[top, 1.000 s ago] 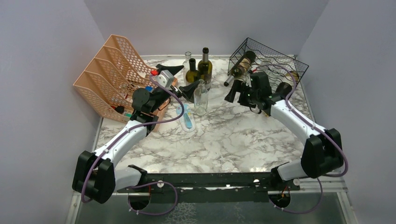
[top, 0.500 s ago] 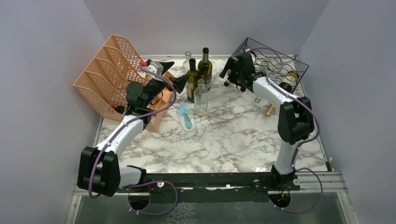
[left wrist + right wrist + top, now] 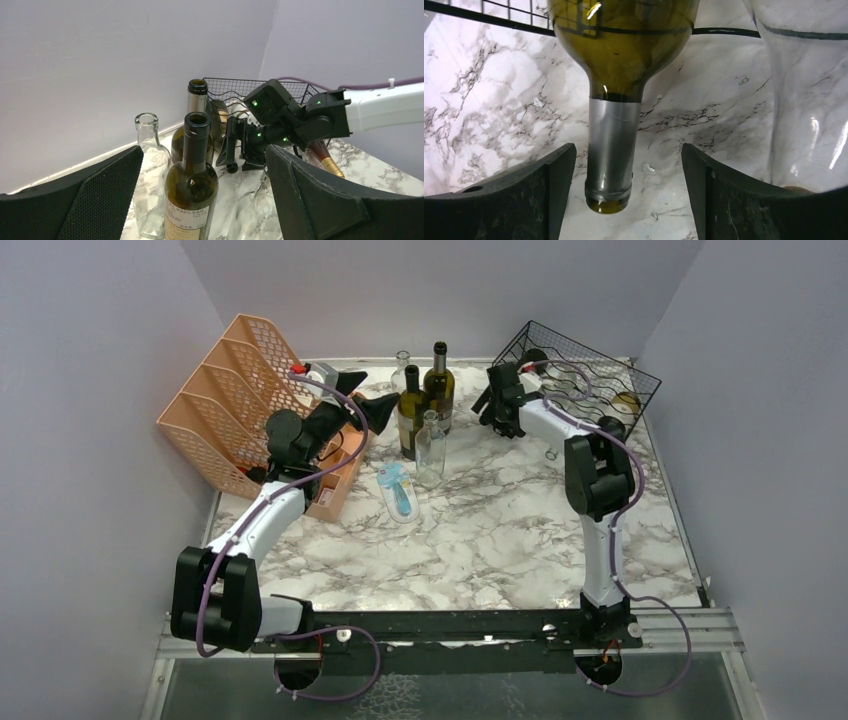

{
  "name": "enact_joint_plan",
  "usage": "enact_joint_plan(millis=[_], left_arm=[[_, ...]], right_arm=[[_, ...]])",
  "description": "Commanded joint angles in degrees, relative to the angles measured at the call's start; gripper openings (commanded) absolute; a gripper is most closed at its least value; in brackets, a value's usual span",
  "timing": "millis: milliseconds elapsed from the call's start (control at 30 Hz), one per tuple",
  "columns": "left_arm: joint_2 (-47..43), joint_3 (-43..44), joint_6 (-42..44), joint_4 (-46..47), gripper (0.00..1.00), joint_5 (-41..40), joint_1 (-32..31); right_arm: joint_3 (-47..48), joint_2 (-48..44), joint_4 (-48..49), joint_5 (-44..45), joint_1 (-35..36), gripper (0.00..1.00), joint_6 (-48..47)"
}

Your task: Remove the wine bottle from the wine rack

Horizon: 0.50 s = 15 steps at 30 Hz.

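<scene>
We're holding the right gripper (image 3: 627, 157) spread either side of the neck of the wine bottle (image 3: 621, 40), not touching yet, b/c it's lying in the wine rack (image 3: 600, 365) w/ only the neck poking out. Left gripper (image 3: 204, 160) is hanging wide open nr the standing bottles (image 3: 192, 185), clear of the pull.

light: bright, even | glare: I see sheen on desk (image 3: 440, 585), streaks on wine bottle (image 3: 619, 40) | shadows: soft | focus: sharp

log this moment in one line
phase: pre-grasp | right tool: open around wine bottle neck, at wine rack front | left tool: open, near standing bottles
</scene>
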Motion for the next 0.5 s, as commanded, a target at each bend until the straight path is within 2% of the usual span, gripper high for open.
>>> enact_joint_plan(millis=[0,200,467], left_arm=[[0.59,2.12,-1.97,1.51,0.99,1.64,0.67],[1.21,2.23,-2.34,1.54,0.99,1.82,0.98],[2.08,2.30,-2.83,1.60,0.99,2.12,1.75]], right_arm=[[-0.19,1.64,3.30,4.17,0.24,0.76,2.39],[-0.54,3.75,6.76,4.49,0.25,0.65,4.48],[2.16,6.96,7.85,6.32,0.25,0.56,5.71]])
